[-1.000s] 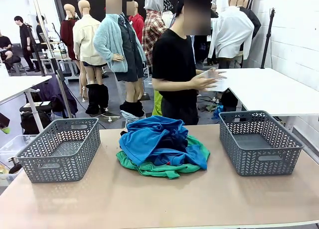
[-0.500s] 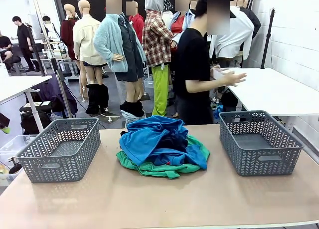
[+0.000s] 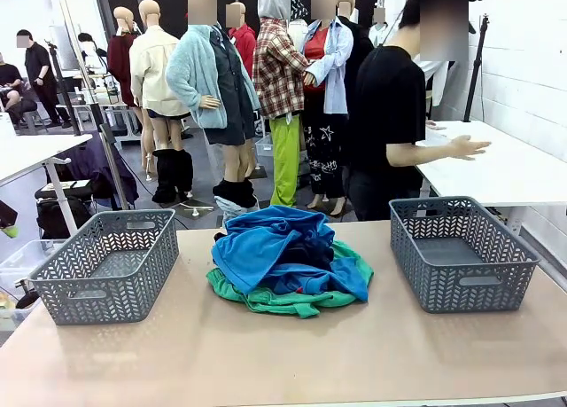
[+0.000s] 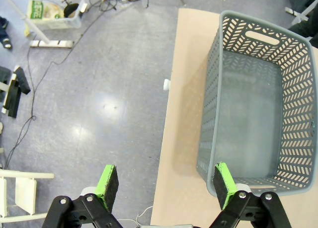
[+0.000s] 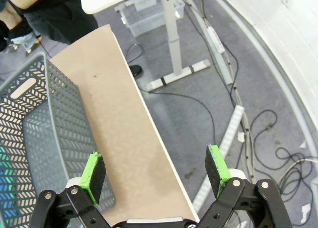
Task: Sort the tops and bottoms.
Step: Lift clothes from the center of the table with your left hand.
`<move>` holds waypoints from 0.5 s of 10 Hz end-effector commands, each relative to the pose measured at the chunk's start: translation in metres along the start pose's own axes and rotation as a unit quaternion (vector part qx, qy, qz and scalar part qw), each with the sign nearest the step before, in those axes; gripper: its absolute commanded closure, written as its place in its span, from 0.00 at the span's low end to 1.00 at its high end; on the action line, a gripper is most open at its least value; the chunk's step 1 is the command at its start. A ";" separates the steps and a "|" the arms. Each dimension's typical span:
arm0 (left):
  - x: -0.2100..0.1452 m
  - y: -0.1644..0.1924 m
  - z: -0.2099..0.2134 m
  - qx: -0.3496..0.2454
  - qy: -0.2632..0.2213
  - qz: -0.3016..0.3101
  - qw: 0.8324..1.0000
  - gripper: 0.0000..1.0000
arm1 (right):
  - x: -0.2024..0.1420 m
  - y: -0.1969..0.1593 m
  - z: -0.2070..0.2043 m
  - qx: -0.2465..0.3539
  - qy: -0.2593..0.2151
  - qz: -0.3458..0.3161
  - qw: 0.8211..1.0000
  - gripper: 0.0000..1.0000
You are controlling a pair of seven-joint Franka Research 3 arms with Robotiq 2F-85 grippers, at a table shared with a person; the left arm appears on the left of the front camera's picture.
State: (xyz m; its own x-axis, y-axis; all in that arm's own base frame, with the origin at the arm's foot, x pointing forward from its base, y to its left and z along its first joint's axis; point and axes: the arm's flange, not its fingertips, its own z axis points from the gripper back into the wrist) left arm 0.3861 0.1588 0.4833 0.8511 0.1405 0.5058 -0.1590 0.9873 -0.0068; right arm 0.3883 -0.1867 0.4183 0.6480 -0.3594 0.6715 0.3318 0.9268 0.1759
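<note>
Tops and bottoms are heaped together at the middle of the table, not yet sorted.

Both blue tops are draped over the heap, the green shorts are spread beneath them on the table, and a dark fold (taken to be the navy trousers) is seen between. All are judged soft, light and limp, and likely to drag a neighbour along, so a bunched ridge of the uppermost top is best pinched, not a flat patch. The left gripper is held wide open above the table's left edge, by a corner of the left basket, with nothing between its pads. The right gripper is likewise spread wide and empty above the table's right edge, beside the right basket.
</note>
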 end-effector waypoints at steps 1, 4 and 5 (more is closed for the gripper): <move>-0.003 0.001 0.001 0.003 -0.004 -0.002 1.000 0.00 | 0.001 0.000 0.002 -0.001 0.000 0.005 1.000 0.00; -0.003 0.001 0.001 0.003 -0.004 -0.002 1.000 0.00 | 0.001 0.000 0.002 -0.001 0.000 0.005 1.000 0.00; -0.003 0.001 0.001 0.003 -0.004 -0.002 1.000 0.00 | 0.001 0.000 0.002 -0.001 0.000 0.005 1.000 0.00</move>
State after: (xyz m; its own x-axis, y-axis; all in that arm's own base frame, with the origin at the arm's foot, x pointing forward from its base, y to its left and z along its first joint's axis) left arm 0.3861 0.1588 0.4833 0.8511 0.1405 0.5058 -0.1590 0.9873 -0.0068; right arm 0.3883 -0.1867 0.4183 0.6480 -0.3594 0.6715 0.3318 0.9268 0.1759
